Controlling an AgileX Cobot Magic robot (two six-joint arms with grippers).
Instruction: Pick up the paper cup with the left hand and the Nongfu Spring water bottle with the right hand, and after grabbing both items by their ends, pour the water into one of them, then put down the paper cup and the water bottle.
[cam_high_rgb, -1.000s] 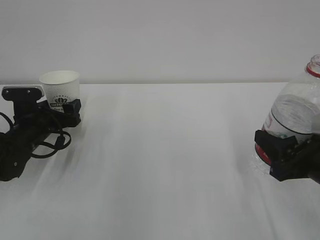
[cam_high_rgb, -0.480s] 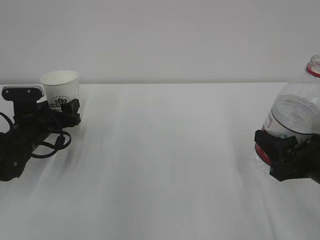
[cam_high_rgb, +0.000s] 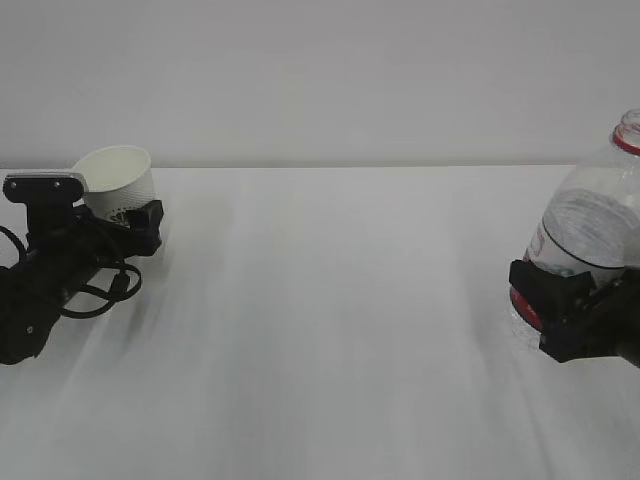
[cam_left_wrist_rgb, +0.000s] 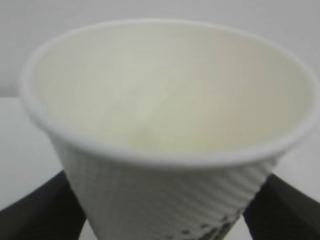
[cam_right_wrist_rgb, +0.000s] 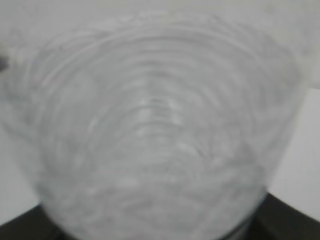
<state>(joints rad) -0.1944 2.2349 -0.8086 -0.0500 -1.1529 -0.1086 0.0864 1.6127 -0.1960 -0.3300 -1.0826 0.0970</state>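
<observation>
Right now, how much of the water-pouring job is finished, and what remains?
Hard to tell whether pouring has happened: no water is visible in the cup. The cup sits tilted between the left end effector's fingers. The bottle stands upright in the right end effector, low on the table. If it has not happened, what remains is the pouring itself.

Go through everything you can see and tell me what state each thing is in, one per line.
paper cup: tilted toward the camera, between the left gripper's fingers.
Nongfu Spring water bottle: upright, capless, clamped low down.
left gripper: fingers flank the cup's base.
right gripper: shut on the bottle.
</observation>
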